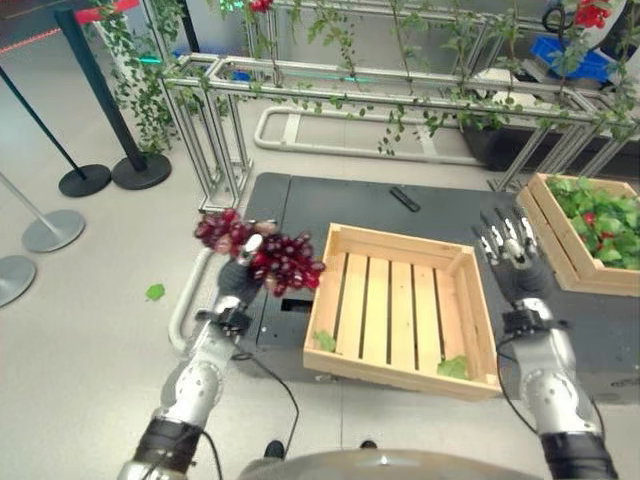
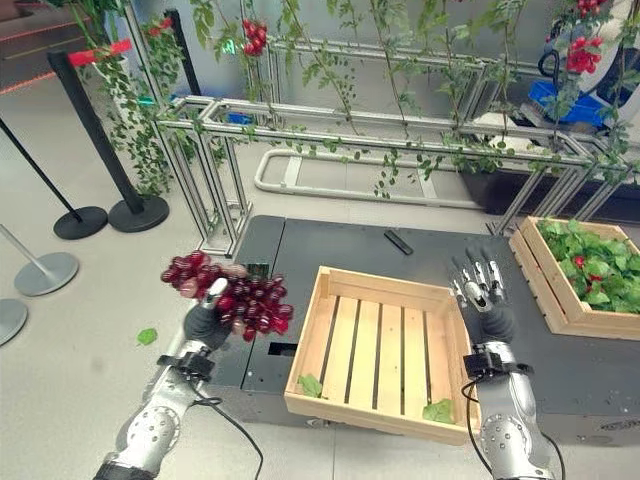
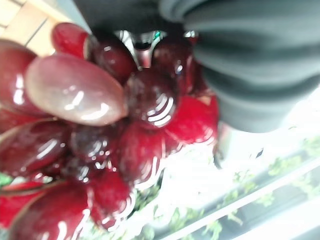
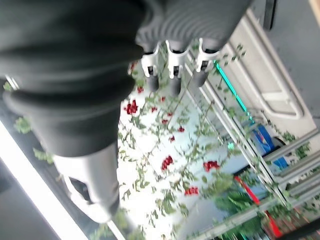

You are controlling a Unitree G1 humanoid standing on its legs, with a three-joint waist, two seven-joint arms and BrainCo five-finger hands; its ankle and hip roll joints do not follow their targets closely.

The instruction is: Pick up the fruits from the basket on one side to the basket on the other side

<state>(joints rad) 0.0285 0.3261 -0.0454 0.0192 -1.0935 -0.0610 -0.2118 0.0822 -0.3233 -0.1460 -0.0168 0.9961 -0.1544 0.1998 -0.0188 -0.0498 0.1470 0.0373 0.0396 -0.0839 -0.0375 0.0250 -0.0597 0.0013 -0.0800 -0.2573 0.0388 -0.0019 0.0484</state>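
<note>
Holding grapes [image 1: 262, 255], left hand [image 1: 238, 282] beside crate [image 1: 400, 246].

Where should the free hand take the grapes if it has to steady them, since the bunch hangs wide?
From below: cup the drooping end of the grapes nearest the crate. The left hand holds the middle, and the right hand hangs open.

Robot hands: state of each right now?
Left robot hand: closed on the bunch of red grapes, held up left of the wooden crate.
Right robot hand: open, holding nothing.
</note>
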